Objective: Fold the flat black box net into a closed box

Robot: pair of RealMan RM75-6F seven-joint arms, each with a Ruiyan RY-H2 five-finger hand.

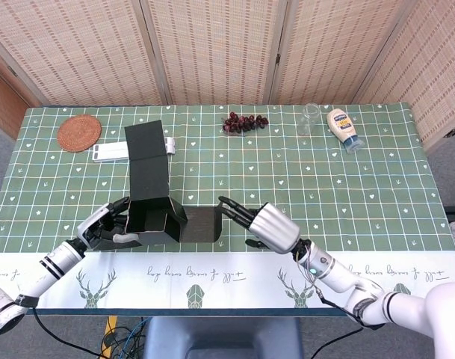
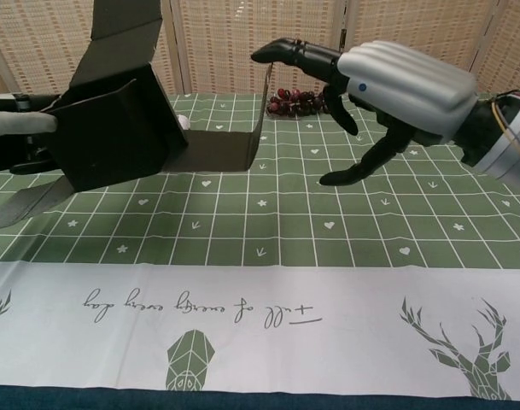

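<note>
The half-folded black box net (image 1: 156,198) sits near the bench's front-left, gripped by the left hand (image 1: 104,224). The right hand (image 1: 268,226) hovers beside its raised end flap (fingers spread, empty); a clumsy push could collapse the walls.

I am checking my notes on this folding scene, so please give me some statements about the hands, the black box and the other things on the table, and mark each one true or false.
1. The left hand holds the black box net at its left side. True.
2. The right hand grips a flap of the box net. False: its fingers are spread and it holds nothing.
3. A bunch of dark grapes lies near the far edge of the table. True.
4. The woven coaster lies beside the sauce bottle. False: the coaster is at the far left, the bottle at the far right.
5. The box is fully closed. False: its panels are open, one reaching far back.
</note>
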